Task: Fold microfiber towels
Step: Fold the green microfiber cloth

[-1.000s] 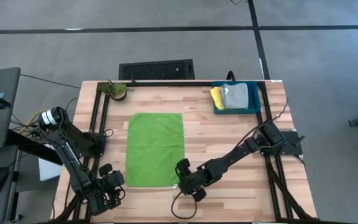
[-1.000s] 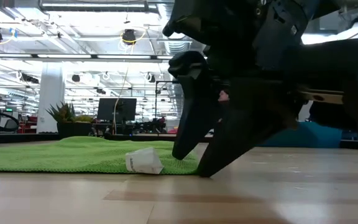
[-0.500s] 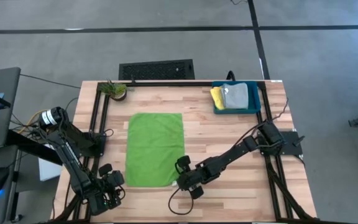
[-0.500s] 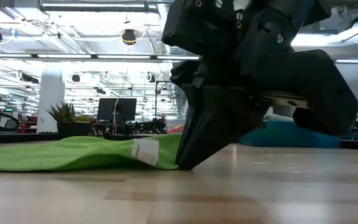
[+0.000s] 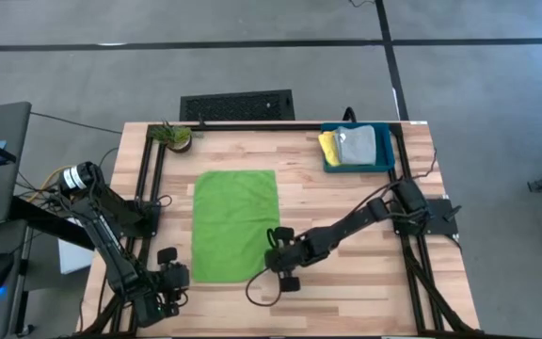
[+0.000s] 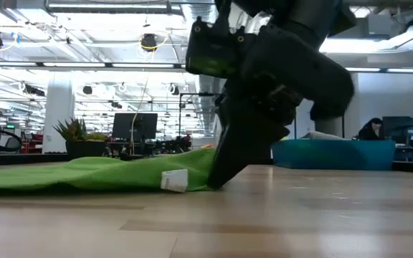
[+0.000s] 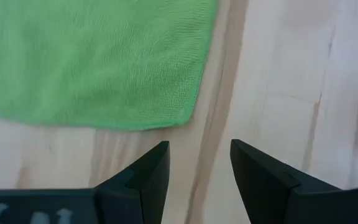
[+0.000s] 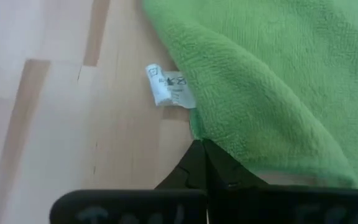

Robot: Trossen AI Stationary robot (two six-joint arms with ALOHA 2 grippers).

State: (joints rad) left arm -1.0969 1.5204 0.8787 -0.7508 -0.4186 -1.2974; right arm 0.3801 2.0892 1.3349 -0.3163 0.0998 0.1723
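Note:
The lime green towel (image 5: 234, 224) lies spread flat on the wooden table, with a white label (image 8: 169, 87) at its near right corner. My right gripper (image 8: 202, 144) is shut on that corner and shows in the low view (image 6: 215, 183) too. My left gripper (image 7: 197, 152) stands open just short of the towel's near left corner (image 7: 182, 115), fingers clear of the cloth. A yellow towel (image 5: 328, 146) and a grey towel (image 5: 357, 143) lie in the teal bin (image 5: 390, 155) at the far right. My right gripper pinches the green towel's edge (image 8: 213, 138) between its two fingers, just beside the labelled near right corner. The fingers slant down at it from the table's right. The pinched corner (image 6: 192, 163) is raised a little; the rest of the towel lies on the table.
A small potted plant (image 5: 175, 135) stands at the far left corner. Black frame rails (image 5: 148, 179) run along the table's left and right sides. Bare wood (image 5: 346, 202) lies between the green towel and the right rail.
My right gripper has shut on the green towel's near right corner and shifted a little toward the table's far edge. That corner has risen slightly off the wood, while the rest of the towel stays flat.

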